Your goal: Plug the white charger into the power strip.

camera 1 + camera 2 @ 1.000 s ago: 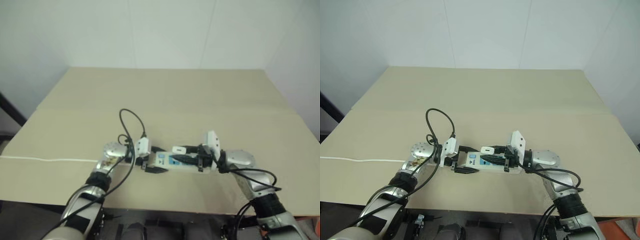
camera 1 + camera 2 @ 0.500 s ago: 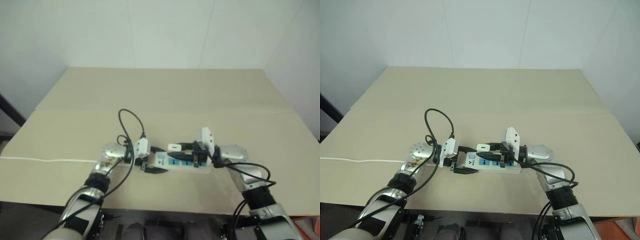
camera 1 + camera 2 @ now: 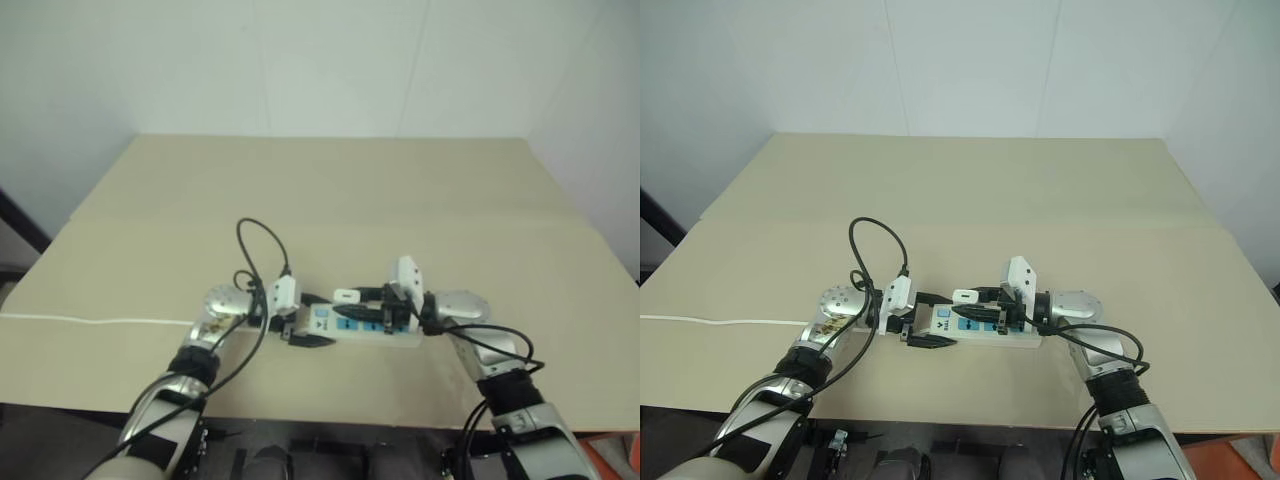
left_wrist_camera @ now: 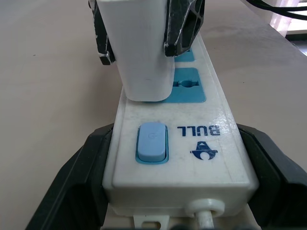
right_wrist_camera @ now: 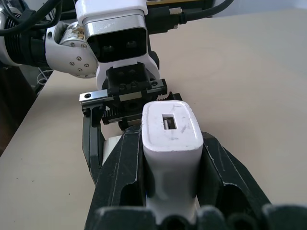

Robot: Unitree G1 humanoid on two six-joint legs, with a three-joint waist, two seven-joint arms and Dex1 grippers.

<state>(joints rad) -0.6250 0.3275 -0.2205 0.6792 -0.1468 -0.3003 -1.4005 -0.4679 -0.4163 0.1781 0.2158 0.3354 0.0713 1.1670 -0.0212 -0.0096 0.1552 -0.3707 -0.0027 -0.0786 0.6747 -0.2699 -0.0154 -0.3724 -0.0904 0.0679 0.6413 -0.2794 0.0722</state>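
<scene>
The right tool (image 5: 168, 191), which we keep clamped on the white charger (image 5: 170, 143), sets it on the socket next to the switch. The left tool (image 4: 158, 191), spread wide, brackets the switch end of the power strip (image 4: 192, 153), likely steadying it for insertion, near the surface's (image 3: 970, 190) front edge.

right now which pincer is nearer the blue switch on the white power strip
Left. The left pincer clamps the long white power strip right beside its blue switch; the right pincer holds the small white cube charger over the sockets.
</scene>
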